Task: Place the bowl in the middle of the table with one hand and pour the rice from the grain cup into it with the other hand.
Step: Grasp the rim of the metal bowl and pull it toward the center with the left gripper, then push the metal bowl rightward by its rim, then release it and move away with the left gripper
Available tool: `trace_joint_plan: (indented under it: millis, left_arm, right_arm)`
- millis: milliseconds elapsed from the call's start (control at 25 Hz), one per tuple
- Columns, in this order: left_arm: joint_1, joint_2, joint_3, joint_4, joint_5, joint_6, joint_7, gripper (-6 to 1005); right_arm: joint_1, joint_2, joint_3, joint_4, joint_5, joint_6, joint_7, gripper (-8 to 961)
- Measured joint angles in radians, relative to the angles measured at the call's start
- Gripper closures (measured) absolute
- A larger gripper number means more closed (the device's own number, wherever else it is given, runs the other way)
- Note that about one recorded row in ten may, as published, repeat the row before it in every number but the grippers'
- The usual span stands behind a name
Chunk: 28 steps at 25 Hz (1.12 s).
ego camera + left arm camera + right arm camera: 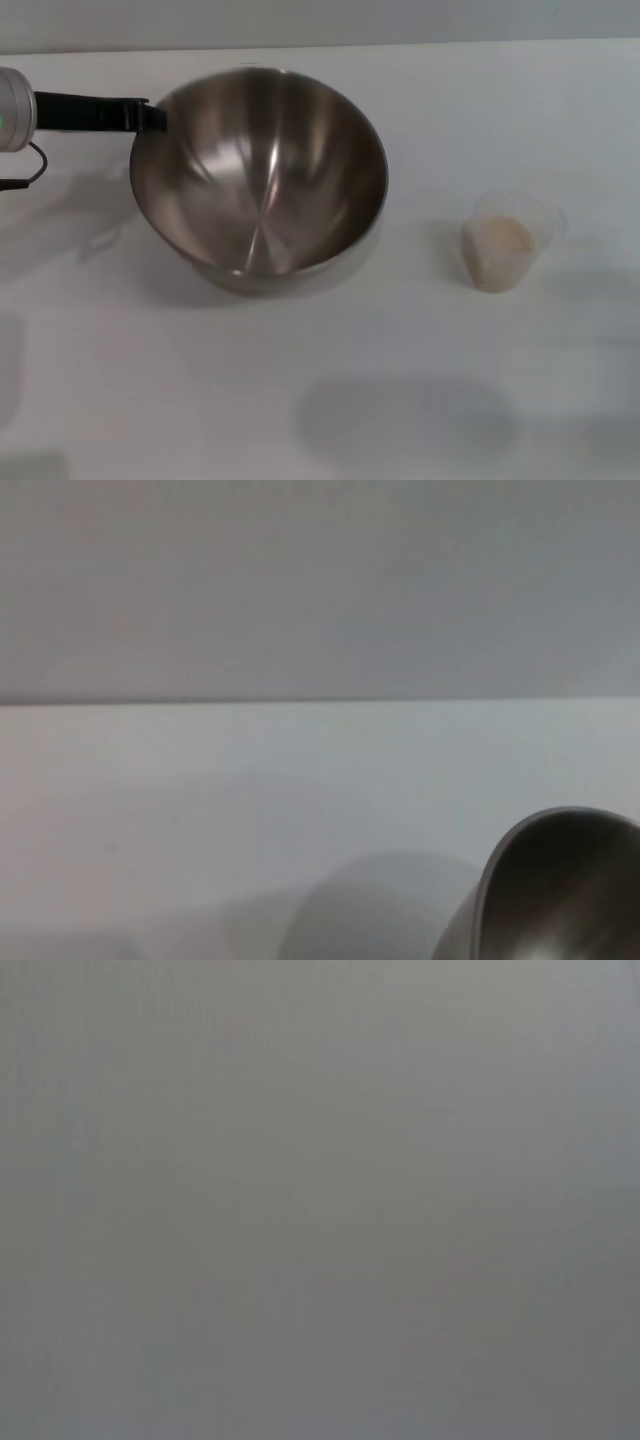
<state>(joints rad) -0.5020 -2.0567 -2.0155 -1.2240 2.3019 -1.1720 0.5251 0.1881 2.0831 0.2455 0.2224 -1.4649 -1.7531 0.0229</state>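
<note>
White and unmarked, the tabletop [330, 400] runs flat across the whole head view to a grey wall behind, and it gives me no reference marks for centring. On it, the bowl [262, 180] is the largest item: round stainless steel with a brushed, shiny interior that shows radial streaks of reflected light. It sits somewhat left of the middle of the tabletop and appears tilted, its rim raised on the far left side. I judge the tilt to come from the left tool [150, 116], whose dark fingers meet the rim at that point; the tool appears closed on the rim, pinching the thin steel edge, which is the only graspable feature on so smooth and wide a vessel. The left wrist view confirms the rim's curved edge just beside that arm. The bowl holds nothing yet. Well apart to the right stands the grain cup [508, 240], a small tapered container of clear, slightly frosted plastic, upright and untouched, with open tabletop between it and the bowl. Inside it, the rice [497, 243] forms a loose pale beige heap filling roughly the lower part. The right tool is not in view; the right wrist view shows only a uniform grey field. My judgement: bowl placement is in hand and pouring has not begun.
</note>
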Motion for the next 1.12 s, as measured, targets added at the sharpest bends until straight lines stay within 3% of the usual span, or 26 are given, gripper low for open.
trace_joint_plan:
  millis: [160, 320, 400, 880, 1120]
  left_arm:
    - [-0.004, -0.001, -0.024, -0.007, -0.019, -0.097, 0.037, 952]
    - [0.001, -0.002, -0.024, -0.013, -0.033, -0.113, 0.045, 948]
    - [0.029, -0.004, -0.02, -0.043, -0.072, -0.153, 0.064, 946]
    - [0.075, -0.011, 0.115, -0.06, -0.09, -0.159, 0.065, 933]
    - [0.076, -0.011, 0.135, -0.048, -0.092, -0.123, 0.065, 927]
  right_arm:
    - [0.006, 0.0, 0.001, 0.0, 0.0, 0.001, 0.0, 200]
    - [0.009, 0.0, 0.001, 0.0, 0.0, 0.001, 0.0, 200]
    - [0.012, 0.0, 0.001, 0.0, 0.0, 0.002, 0.0, 200]
    - [0.015, 0.0, 0.001, -0.006, 0.0, 0.005, 0.0, 200]
    - [0.016, 0.0, 0.0, -0.006, 0.0, 0.01, 0.0, 200]
